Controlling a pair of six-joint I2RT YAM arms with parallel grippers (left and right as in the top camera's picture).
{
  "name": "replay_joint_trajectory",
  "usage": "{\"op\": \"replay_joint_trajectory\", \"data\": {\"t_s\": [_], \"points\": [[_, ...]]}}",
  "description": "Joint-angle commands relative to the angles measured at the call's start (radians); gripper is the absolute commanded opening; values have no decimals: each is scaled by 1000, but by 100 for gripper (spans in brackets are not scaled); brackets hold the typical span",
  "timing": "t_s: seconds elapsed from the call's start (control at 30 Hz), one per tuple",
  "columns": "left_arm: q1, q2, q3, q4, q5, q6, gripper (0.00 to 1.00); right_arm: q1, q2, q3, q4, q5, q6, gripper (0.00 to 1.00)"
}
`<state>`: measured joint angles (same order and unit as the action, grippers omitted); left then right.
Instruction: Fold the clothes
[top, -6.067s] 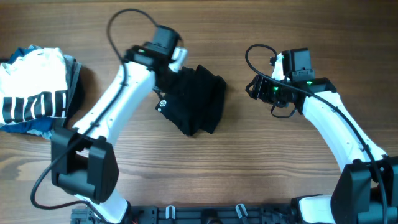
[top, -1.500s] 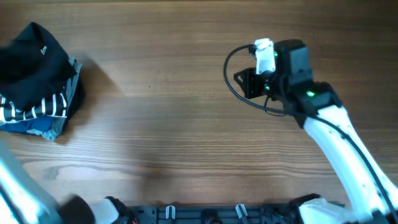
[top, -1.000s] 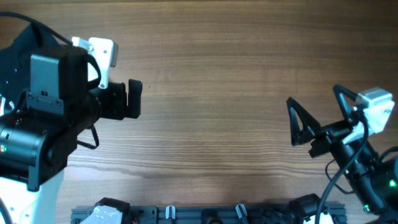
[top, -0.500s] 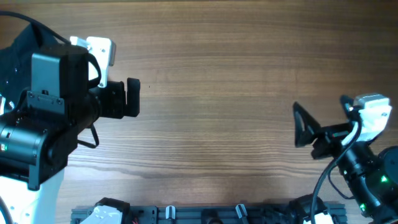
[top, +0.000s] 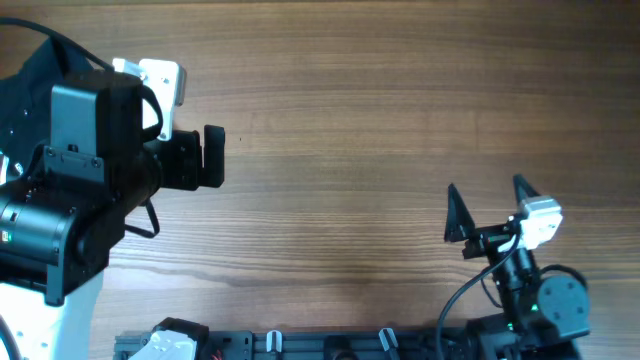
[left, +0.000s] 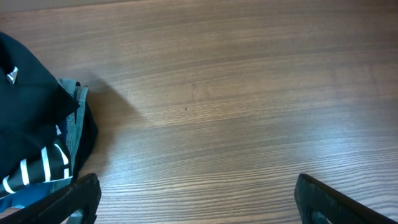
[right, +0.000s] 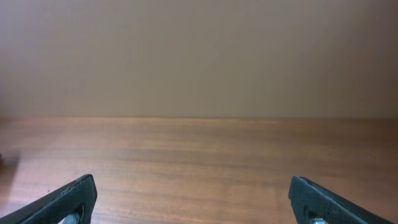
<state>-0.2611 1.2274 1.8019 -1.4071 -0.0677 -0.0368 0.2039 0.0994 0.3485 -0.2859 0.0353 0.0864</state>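
Note:
The clothes, a black T-shirt (left: 28, 99) with a small white tag, lie bunched on top of a pile at the table's far left. In the overhead view the raised left arm hides most of the shirt (top: 18, 88). My left gripper (left: 202, 208) is open with nothing between its fingers, hanging above bare wood to the right of the pile; it shows in the overhead view (top: 212, 157) too. My right gripper (top: 490, 205) is open and holds nothing, raised at the right, far from the shirt. Its wrist view (right: 199, 210) shows only bare table and a wall.
Under the black shirt lie a white garment with black stripes (left: 34, 171), a blue folded garment (left: 28, 198) and a grey layer (left: 78, 121). The wooden table (top: 340, 130) runs between the arms. A dark rail (top: 330, 345) runs along the front edge.
The right arm has drawn back toward the front edge and its open gripper has shifted right and higher. The left arm has moved up and opened its gripper.

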Motion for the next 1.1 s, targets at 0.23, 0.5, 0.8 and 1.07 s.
{"op": "replay_joint_trajectory", "data": {"t_s": [0.23,0.5,0.8,1.07], "points": [[-5,2,4,2,-12,-13,100,-7,-96,-344,294,-33,100,100],[-5,2,4,2,-12,-13,100,-7,-95,-343,295,-33,100,100],[-5,2,4,2,-12,-13,100,-7,-89,-343,294,-33,100,100],[-5,2,4,-2,-12,-14,100,-7,-89,-343,294,-33,100,100]]}}
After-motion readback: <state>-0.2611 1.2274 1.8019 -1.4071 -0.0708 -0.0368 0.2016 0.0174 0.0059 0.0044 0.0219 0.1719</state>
